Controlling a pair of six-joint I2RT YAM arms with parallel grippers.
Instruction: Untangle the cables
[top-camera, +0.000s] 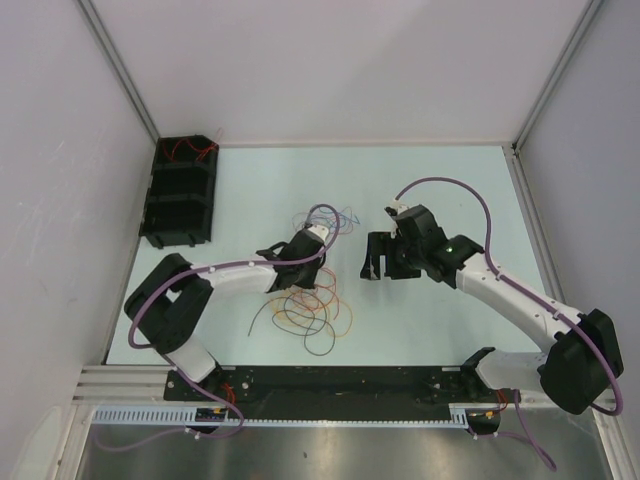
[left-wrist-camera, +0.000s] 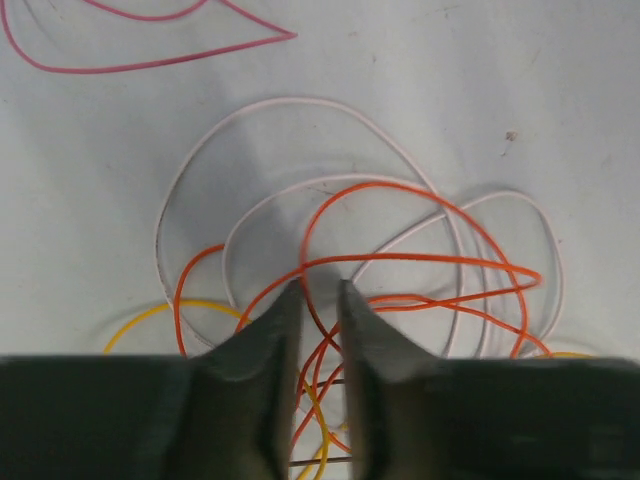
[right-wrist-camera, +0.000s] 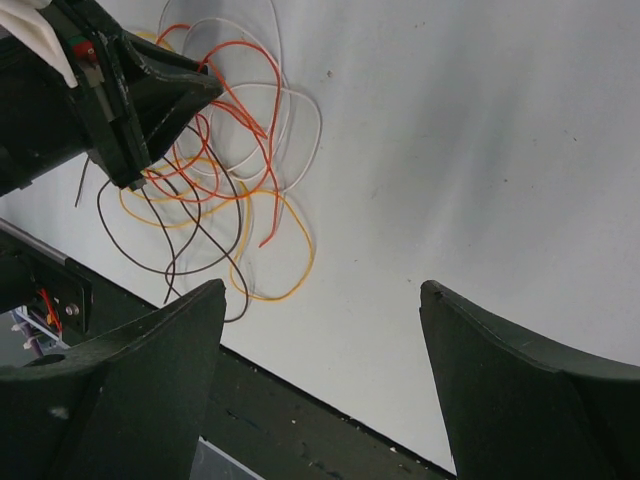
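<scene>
My left claw (left-wrist-camera: 320, 292) is down right on the cables (top-camera: 305, 312). Jaws narrow, with a slim gap showing between the tips. An orange cable (left-wrist-camera: 420, 260) crosses just ahead of them, more orange strands show through the gap, and the tips aren't closed on any of it. The tangle lies loose on the table (top-camera: 440, 330), orange, yellow, pale and dark loops overlapping. My right claw (right-wrist-camera: 322, 300) hangs off to the right of the tangle, jaws wide, holding nothing.

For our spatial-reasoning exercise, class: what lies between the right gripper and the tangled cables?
Only bare table lies between the right gripper and the cables; the top view shows this, the right wrist view too.
</scene>
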